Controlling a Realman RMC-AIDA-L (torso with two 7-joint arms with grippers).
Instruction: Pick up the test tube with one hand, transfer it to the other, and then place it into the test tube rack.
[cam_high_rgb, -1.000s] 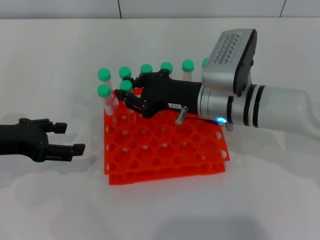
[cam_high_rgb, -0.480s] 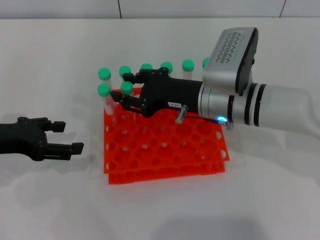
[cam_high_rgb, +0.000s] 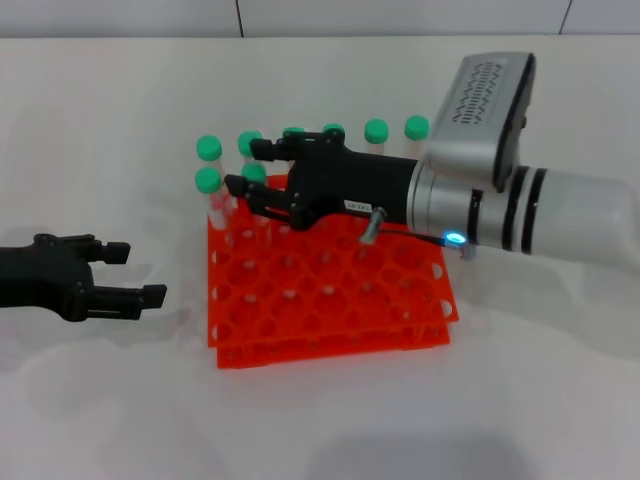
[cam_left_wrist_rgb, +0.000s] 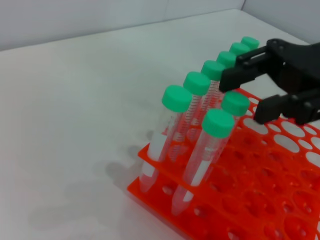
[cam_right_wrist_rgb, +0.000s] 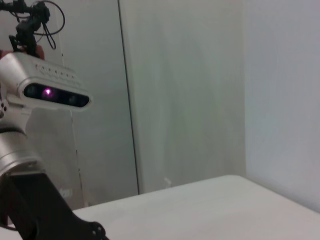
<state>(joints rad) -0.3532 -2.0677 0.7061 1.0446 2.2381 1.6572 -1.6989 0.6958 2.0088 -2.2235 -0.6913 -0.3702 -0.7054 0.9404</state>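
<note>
The orange test tube rack (cam_high_rgb: 330, 300) stands mid-table and also shows in the left wrist view (cam_left_wrist_rgb: 260, 200). Several green-capped tubes stand in its far and left holes. My right gripper (cam_high_rgb: 246, 166), black with a white label on a silver wrist, reaches over the rack. It is open, one finger on each side of the green cap of a test tube (cam_high_rgb: 254, 172) that stands upright in the rack. The left wrist view shows the same tube (cam_left_wrist_rgb: 235, 103) between the fingers of the right gripper (cam_left_wrist_rgb: 243, 97). My all-black left gripper (cam_high_rgb: 130, 272) is open and empty, left of the rack.
Other tubes stand along the rack's far row (cam_high_rgb: 376, 130) and left corner (cam_high_rgb: 208, 181). The near rows of holes hold nothing. White table lies all round. The right wrist view shows only a wall, the table top, a camera head (cam_right_wrist_rgb: 50, 92) and part of a black arm.
The right wrist has shifted slightly up, and its fingers stand a little wider around the tube cap. The left gripper has not moved.
</note>
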